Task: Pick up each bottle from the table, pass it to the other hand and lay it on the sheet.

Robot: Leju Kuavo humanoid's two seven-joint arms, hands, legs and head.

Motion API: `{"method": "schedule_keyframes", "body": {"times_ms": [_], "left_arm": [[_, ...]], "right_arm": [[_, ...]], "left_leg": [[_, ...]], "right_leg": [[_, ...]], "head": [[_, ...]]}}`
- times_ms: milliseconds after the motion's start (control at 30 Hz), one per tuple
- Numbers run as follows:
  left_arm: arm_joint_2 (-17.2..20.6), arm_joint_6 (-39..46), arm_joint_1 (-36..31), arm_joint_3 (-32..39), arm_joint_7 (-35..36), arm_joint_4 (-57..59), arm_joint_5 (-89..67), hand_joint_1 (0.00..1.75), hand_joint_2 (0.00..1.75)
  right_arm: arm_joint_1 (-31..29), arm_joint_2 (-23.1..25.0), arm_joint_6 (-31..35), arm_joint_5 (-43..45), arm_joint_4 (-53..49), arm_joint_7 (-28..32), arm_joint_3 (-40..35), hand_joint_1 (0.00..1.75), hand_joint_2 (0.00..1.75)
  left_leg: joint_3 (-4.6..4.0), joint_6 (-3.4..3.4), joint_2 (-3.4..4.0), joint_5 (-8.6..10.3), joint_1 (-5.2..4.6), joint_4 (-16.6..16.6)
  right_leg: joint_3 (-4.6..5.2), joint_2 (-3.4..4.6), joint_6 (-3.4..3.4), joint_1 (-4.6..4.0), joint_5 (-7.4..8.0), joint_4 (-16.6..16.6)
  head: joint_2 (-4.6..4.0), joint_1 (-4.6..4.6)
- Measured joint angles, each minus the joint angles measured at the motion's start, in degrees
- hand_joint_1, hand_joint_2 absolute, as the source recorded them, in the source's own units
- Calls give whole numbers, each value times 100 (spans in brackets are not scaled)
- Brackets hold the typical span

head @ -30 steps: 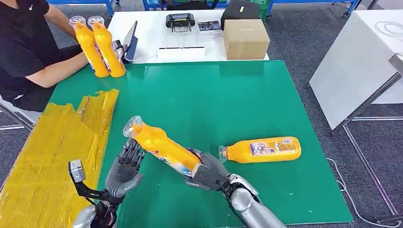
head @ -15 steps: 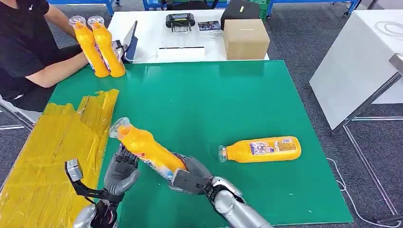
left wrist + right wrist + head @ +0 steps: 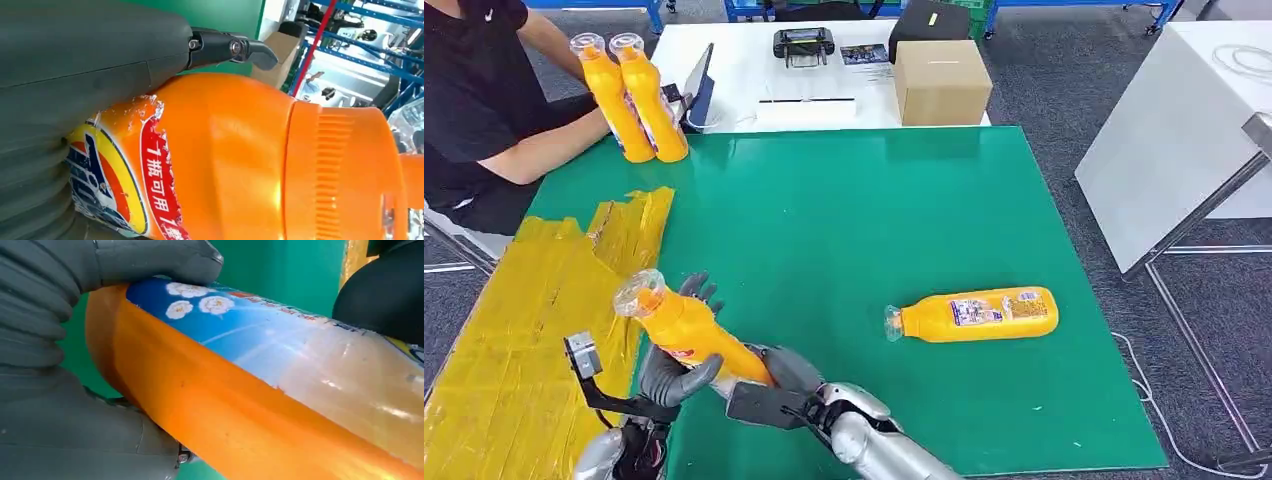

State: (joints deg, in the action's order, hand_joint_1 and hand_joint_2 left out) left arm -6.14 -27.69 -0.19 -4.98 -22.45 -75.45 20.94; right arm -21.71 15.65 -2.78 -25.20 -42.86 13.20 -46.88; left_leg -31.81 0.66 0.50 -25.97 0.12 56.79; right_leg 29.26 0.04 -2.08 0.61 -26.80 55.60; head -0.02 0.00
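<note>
Now the held bottle (image 3: 686,328) has moved left, toward the yellow sheet (image 3: 534,320), and the left hand (image 3: 680,365) is still open around its upper part while the right hand (image 3: 776,385) holds its base: the handover is half done. A second bottle (image 3: 974,314) lies further right on the green bench (image 3: 854,210), with open room around it.

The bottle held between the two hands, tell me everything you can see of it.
The bottle is orange plastic with a clear cap and a torn blue, red and yellow label. It tilts, cap up toward the yellow sheet, above the green table. The right hand grips its base, and the left hand is still open around its upper part.
</note>
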Motion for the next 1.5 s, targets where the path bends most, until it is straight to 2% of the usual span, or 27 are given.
{"method": "schedule_keyframes", "body": {"times_ms": [133, 167, 200, 233, 933, 967, 1000, 1167, 1267, 1500], "left_arm": [[0, 85, -1, 0, 13, 9, -153, 0, 175], [0, 92, -3, 0, 13, 20, -190, 33, 175], [0, 92, -3, 0, 13, 31, -216, 166, 175], [0, 90, -3, 0, 13, 42, -225, 175, 175], [9, 68, -3, 0, -63, 144, -286, 175, 175], [9, 66, -3, 0, -72, 142, -288, 175, 175], [11, 61, -4, 0, -81, 142, -299, 175, 175], [85, 290, -46, -4, -441, 24, -1032, 175, 175], [305, 512, -112, 13, -739, -81, -1791, 175, 175], [805, 1085, -80, 593, -1224, -335, -3214, 175, 175]], "right_arm": [[-67, 15, 48, 131, 144, 0, -116, 175, 175], [-81, 15, 55, 153, 177, 0, -150, 175, 175], [-94, 15, 59, 166, 201, 0, -173, 175, 175], [-105, 15, 61, 177, 225, 0, -196, 175, 175], [-204, 68, 142, 245, 524, 39, -341, 175, 175], [-203, 66, 164, 245, 527, 48, -341, 82, 175], [-202, 66, 179, 245, 531, 57, -343, 0, 175], [-195, 33, 426, 134, 527, 79, -341, 0, 175], [-178, -90, 498, 122, 380, 118, -312, 0, 175], [34, -923, 393, 131, -834, 181, 405, 0, 175]], "left_leg": [[0, 0, 0, 0, 0, 0], [0, 0, 0, 0, 0, 0], [0, 0, 0, 0, 0, 0], [0, 0, 0, 0, 0, 0], [0, -1, 0, 0, 1, 0], [0, -1, 0, 0, 2, 0], [1, -1, 0, 0, 2, 0], [0, -2, 0, 1, 2, 0], [2, -2, 1, 2, 2, 0], [3, -2, -4, 2, 1, 0]], "right_leg": [[1, 0, 0, 0, 0, 0], [0, 0, 0, -1, 0, 0], [1, 0, 0, -1, 0, 0], [2, 0, 0, -1, 0, 0], [2, 1, 0, -1, 0, 0], [2, 1, 0, -2, 0, 0], [3, 1, 0, -2, 0, 0], [2, 0, 0, -2, 0, 1], [2, 1, 1, -2, 0, 1], [-3, -4, 0, -1, 0, 1]], "head": [[0, 0], [0, -2], [0, -2], [0, 0], [0, -2], [0, 0], [0, -2], [0, 0], [0, -2], [0, -2]]}}
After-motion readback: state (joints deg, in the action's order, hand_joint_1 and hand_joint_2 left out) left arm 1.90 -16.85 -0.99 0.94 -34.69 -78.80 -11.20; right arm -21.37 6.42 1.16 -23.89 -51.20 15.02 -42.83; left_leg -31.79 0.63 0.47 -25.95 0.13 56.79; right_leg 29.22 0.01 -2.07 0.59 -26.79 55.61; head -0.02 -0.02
